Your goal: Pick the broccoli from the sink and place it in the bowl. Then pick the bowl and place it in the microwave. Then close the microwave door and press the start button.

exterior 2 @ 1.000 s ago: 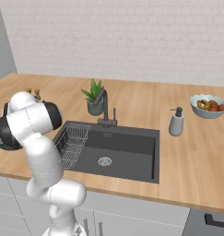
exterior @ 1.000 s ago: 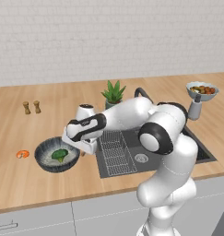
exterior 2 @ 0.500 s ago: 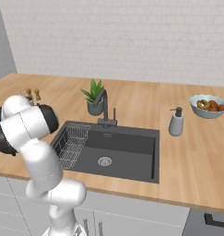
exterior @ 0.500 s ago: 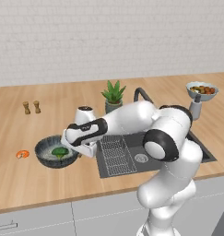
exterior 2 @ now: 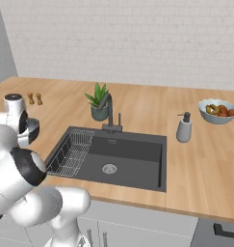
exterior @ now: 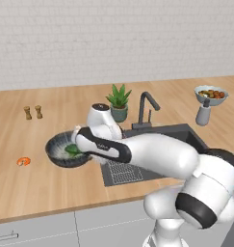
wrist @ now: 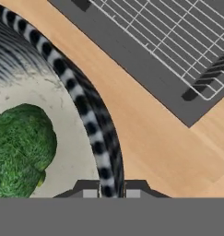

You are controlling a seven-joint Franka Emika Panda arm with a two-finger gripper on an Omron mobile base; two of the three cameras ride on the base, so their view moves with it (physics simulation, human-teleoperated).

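A wide round dark speckled bowl with a whitish inside is held upright above the wooden counter, just left of the dark grey rectangular sink, mouth facing up. The small green broccoli floret already lies inside it, near the middle of its floor. In the hand view the two-finger gripper straddles the bowl's striped rim, one dark fingertip inside and one outside, jaws drawn in to pinch the wall. The contact itself sits at the frame edge, so the pinch looks firm but is not certain. The bowl seems stiff, glazed, probably slippery and fairly heavy for a one-sided rim hold; it may tip. Being round, it has no long axis.
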